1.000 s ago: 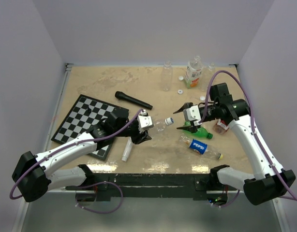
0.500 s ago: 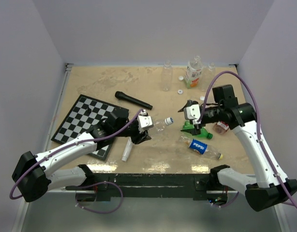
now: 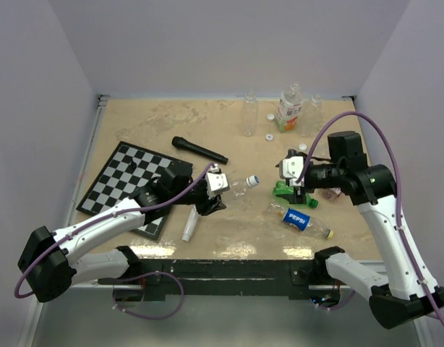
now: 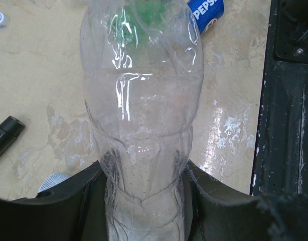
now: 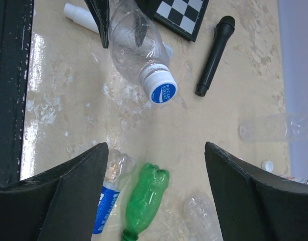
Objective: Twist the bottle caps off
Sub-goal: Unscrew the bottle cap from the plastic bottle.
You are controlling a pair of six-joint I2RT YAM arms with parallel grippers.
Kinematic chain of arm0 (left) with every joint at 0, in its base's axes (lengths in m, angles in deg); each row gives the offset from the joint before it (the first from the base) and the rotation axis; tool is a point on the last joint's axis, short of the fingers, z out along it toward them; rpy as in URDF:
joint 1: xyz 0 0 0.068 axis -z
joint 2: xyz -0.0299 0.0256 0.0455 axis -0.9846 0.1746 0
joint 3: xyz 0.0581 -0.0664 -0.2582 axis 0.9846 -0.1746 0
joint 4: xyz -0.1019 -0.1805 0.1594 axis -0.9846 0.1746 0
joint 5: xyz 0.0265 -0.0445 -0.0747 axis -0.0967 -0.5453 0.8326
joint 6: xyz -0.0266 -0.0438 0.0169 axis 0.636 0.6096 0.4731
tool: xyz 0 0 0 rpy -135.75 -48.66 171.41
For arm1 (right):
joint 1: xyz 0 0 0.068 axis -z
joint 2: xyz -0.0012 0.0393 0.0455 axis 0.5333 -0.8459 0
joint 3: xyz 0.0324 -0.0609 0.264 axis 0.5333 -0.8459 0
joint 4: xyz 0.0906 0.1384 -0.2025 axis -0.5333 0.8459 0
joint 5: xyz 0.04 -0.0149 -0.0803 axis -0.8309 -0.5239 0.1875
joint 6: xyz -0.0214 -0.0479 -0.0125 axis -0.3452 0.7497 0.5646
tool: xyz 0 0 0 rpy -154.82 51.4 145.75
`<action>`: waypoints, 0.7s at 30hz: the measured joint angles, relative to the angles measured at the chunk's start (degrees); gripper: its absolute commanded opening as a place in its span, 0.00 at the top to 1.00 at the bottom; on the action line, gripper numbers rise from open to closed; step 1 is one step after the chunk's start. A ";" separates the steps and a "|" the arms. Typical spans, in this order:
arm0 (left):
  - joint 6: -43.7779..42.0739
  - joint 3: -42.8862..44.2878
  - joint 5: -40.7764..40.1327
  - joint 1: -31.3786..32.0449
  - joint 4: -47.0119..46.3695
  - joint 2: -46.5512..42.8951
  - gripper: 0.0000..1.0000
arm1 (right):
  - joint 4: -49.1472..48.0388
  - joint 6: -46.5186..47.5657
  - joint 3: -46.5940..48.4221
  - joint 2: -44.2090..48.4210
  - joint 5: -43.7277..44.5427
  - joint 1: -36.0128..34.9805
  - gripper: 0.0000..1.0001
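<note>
A clear bottle (image 3: 238, 186) hangs tilted above the table, and my left gripper (image 3: 213, 194) is shut on its body (image 4: 144, 100). The black fingers (image 4: 73, 201) press on both sides of the bottle. Its blue bottle cap (image 3: 254, 178) (image 5: 161, 91) points right, still on the neck. My right gripper (image 3: 285, 182) (image 5: 155, 145) stands open to the right of that cap, clear of it, with nothing between its fingers. Loose white bottle caps (image 3: 268, 137) lie at the back.
Below the right gripper lie a green bottle (image 3: 294, 194) (image 5: 146, 201) and a Pepsi bottle (image 3: 301, 219) (image 5: 106, 201). A black microphone (image 3: 199, 150), a chessboard (image 3: 124, 181) and a white cylinder (image 3: 189, 228) lie around the left arm. Upright bottles (image 3: 249, 114) stand at the back.
My right gripper has opened wider and drawn back to the right. The left gripper and its bottle have not moved.
</note>
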 measured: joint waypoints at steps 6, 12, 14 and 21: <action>0.00 0.00 0.00 0.00 0.00 0.00 1.00 | -0.07 -2.38 -0.68 1.49 1.05 0.04 0.19; 0.00 0.00 0.00 0.00 0.00 0.00 1.00 | -0.55 -4.87 -2.58 2.27 1.70 0.11 0.19; 0.00 0.00 0.00 0.00 0.00 0.00 1.00 | -0.68 -5.70 -2.91 2.34 2.23 0.11 0.19; 0.00 0.00 -0.04 0.00 0.00 0.00 1.00 | -1.90 -8.76 -3.30 2.38 2.97 0.22 0.19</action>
